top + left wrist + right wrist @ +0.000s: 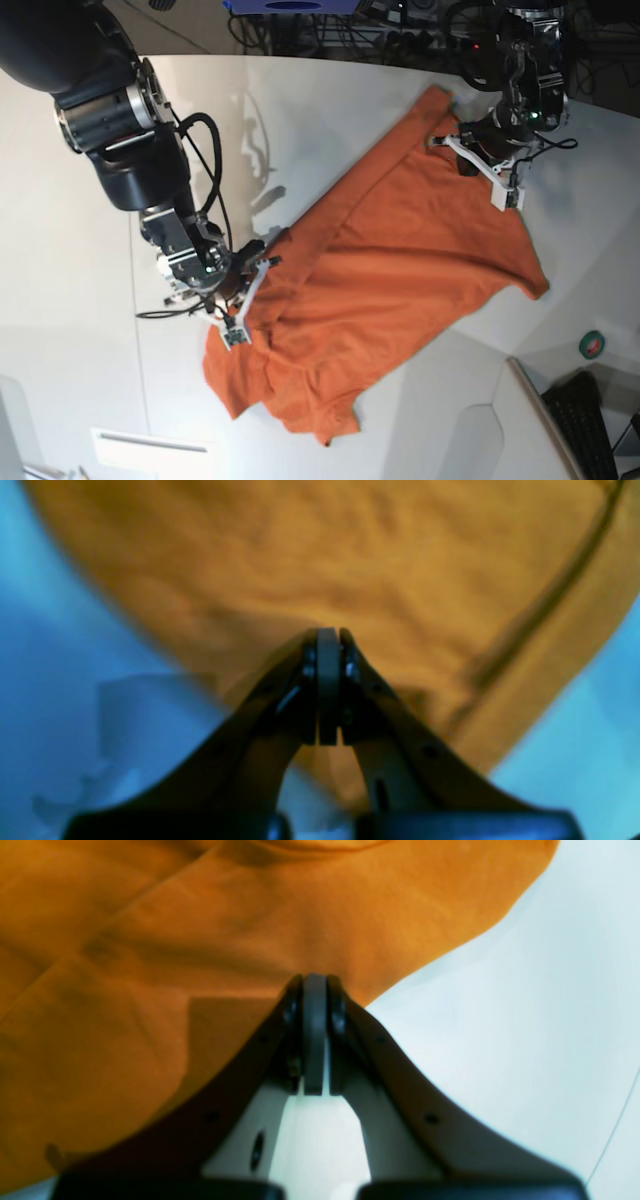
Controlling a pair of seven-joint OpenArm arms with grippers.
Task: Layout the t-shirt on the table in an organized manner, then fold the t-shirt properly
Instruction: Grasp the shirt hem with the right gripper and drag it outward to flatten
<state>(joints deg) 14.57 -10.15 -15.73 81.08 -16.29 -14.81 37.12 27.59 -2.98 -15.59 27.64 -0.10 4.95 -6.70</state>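
Both arms reach out low, well apart from each other. The right hand (243, 292) sits at the near side, its jaws pressed fully together. The left hand (483, 160) is stretched to the far side, its jaws likewise closed tight.

White table (330, 110) with rumpled orange t-shirt (400, 260) spread diagonally on it

left wrist view badly blurred, t-shirt (320, 570) cropped at frame edges, perhaps a hem seam at right
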